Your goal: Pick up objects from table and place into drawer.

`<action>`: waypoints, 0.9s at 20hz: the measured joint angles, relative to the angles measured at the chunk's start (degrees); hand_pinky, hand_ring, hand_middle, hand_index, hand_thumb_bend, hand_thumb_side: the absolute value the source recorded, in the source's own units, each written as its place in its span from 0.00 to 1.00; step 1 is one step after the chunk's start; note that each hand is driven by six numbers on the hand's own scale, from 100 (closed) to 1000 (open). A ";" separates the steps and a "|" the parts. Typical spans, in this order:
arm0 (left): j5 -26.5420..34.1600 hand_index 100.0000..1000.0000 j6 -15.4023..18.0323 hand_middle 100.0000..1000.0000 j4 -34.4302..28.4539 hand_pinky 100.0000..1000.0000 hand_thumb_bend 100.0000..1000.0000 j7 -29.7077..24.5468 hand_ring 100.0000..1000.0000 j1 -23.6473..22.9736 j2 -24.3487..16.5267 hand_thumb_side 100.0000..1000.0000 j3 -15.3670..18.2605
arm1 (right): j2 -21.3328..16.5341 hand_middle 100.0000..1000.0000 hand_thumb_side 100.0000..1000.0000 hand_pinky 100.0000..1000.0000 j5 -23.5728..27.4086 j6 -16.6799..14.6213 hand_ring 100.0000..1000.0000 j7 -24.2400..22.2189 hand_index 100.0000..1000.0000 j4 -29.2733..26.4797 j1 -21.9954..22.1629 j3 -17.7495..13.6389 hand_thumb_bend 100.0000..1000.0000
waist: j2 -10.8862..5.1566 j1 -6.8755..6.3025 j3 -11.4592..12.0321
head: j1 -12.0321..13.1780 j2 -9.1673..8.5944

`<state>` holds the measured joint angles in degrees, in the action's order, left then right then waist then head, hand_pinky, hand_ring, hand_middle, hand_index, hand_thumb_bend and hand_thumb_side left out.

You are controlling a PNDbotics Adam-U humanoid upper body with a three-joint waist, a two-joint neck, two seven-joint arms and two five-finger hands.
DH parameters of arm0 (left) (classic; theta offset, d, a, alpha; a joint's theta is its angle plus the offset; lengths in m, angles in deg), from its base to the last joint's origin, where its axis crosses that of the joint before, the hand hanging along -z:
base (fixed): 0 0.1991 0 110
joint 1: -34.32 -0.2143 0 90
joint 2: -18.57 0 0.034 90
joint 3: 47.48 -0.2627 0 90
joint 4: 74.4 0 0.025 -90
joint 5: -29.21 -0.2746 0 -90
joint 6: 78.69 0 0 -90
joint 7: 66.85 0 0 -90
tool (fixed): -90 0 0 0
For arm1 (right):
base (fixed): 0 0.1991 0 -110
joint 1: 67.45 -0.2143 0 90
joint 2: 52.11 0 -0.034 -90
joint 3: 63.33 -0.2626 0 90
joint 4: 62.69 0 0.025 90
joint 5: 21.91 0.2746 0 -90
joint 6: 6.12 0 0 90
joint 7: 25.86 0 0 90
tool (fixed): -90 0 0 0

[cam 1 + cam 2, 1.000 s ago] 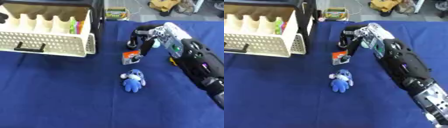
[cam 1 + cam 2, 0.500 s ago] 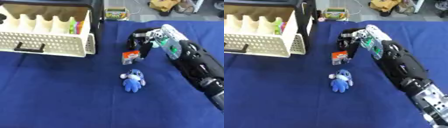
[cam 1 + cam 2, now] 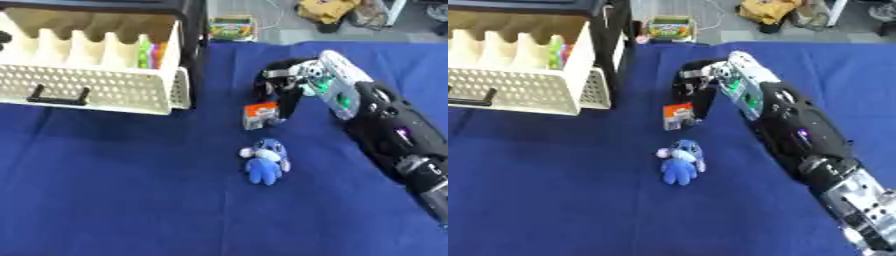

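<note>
Robot hand point(image 3: 284, 90) now closer to orange packet point(image 3: 260, 115), label unreadable

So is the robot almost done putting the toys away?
Not yet. The drawer is open and already has something colourful in one slot. The right robot hand is reaching down beside the small orange packet; whether it grips it is unclear. The blue plush toy still lies on the table, untouched.
</note>
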<state>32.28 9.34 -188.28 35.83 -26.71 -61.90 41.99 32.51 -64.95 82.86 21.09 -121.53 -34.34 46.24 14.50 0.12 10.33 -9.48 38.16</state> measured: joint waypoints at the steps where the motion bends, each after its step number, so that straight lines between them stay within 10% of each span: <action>1: 0.02 0.78 0.00 0.44 0.00 0.45 0.00 0.00 0.29 0.00 0.01 1.00 0.00 | 0.02 0.50 0.03 0.00 -0.04 0.13 0.24 0.14 0.64 0.10 0.01 -0.04 0.44 | 0.00 0.00 0.05 | -0.01 -0.01; 12: 0.45 0.78 0.01 0.43 0.00 0.45 0.00 0.03 0.29 -0.14 0.04 1.00 0.01 | 0.25 0.44 0.00 0.00 0.24 2.27 0.29 1.01 0.47 1.04 0.46 -0.16 0.00 | 0.02 -0.02 0.24 | -0.16 -0.02; 18: 0.52 0.77 0.00 0.43 0.00 0.45 0.00 0.02 0.29 -0.17 0.07 1.00 0.01 | 0.44 0.37 0.00 0.00 1.25 4.41 0.27 1.47 0.41 1.04 0.46 -0.16 0.00 | 0.02 -0.02 0.24 | -0.16 -0.04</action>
<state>32.80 9.34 -188.28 35.85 -26.88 -61.83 42.00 32.95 -63.70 87.26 22.56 -120.50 -33.88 46.08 14.51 0.10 10.57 -9.64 38.12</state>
